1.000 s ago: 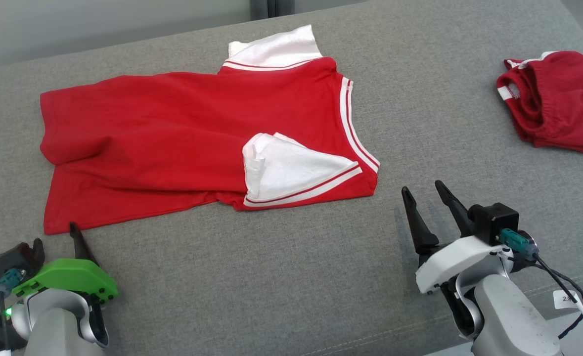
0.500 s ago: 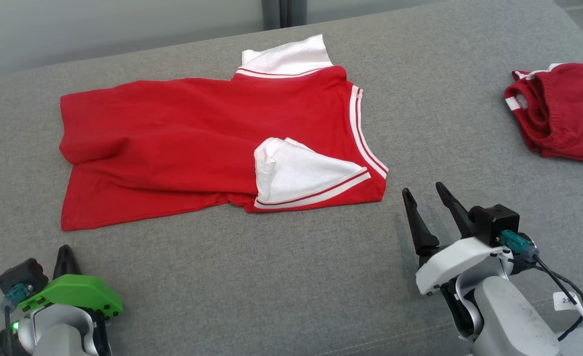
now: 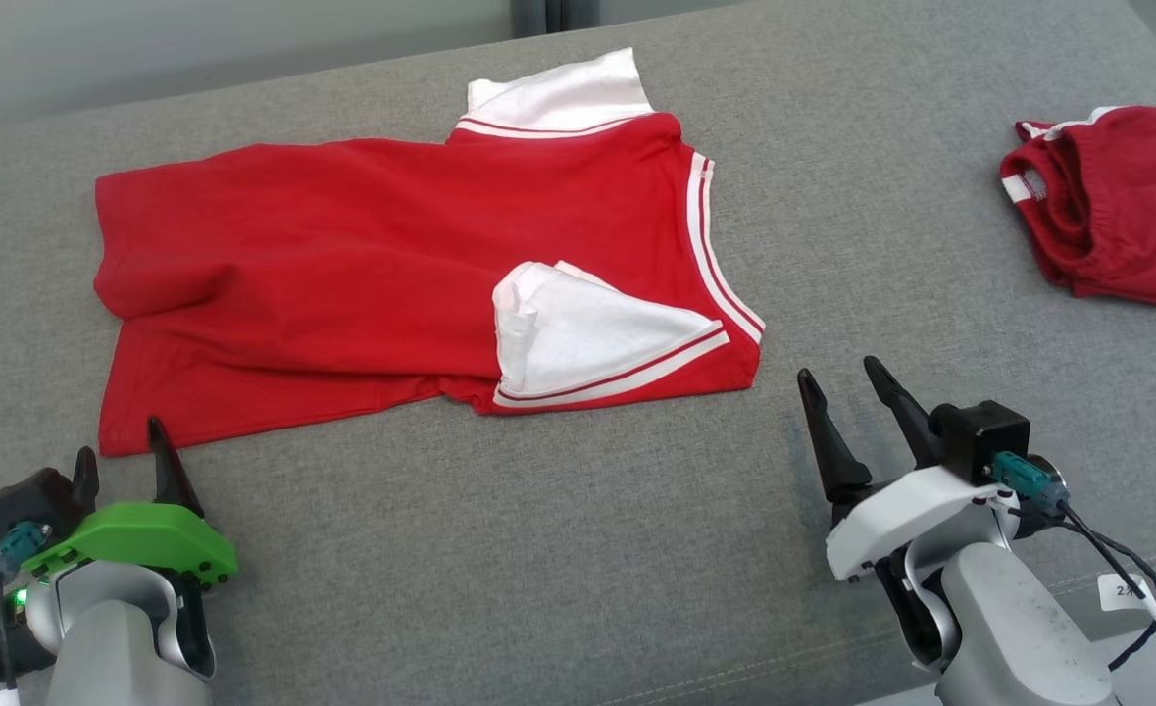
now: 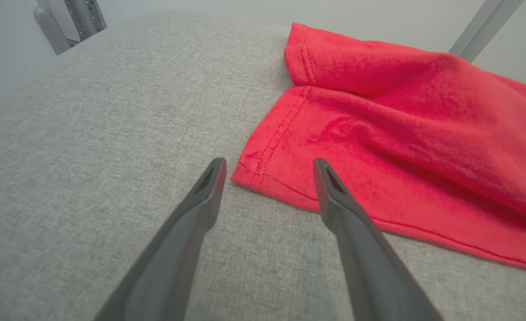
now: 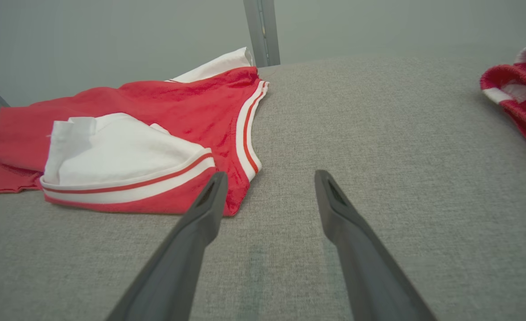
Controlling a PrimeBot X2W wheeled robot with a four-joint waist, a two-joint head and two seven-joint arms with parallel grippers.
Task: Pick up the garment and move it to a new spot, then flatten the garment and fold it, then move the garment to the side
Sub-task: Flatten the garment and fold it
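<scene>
**Op:** Anything move in the last second?

**Eng:** Only your left gripper (image 3: 119, 446). Half a second back it's pinched shut and sits lower, toward the near edge of the cushion (image 3: 538, 549). Now it's spread wide again, empty, with its tips up at the shirt's near-left hem corner (image 4: 249, 171).

**Op:** Did it drag the shirt?

**Eng:** No. The shirt (image 3: 342, 255) keeps the same outline and the same creases. It lies on the cushion's left half, hem to the left edge and collar toward the middle. The drift you see in the head view is the camera, not the cloth.

**Op:** Contact right now?

**Eng:** Can't tell. In the left wrist view the corner sits between the two fingers (image 4: 347, 214), one over grey and one over red. Whether a tip touches the fabric isn't readable.

**Op:** Right side?

**Eng:** No change. The right gripper (image 3: 838, 373) is open and holds nothing. It's over bare cushion just off the shirt's near-right corner, beside the flipped white sleeve (image 3: 597, 338). The shorts (image 3: 1117, 196) stay bunched at the right edge, well apart.

**Op:** So where are we?

**Eng:** My read is that the shut-then-open is a missed pinch and you're lined up to retry at the hem. The shirt isn't flat yet, with the sleeve folded over the body and a ridge in from the left. Get one finger under the hem before you close, because thin knit slips.
</scene>
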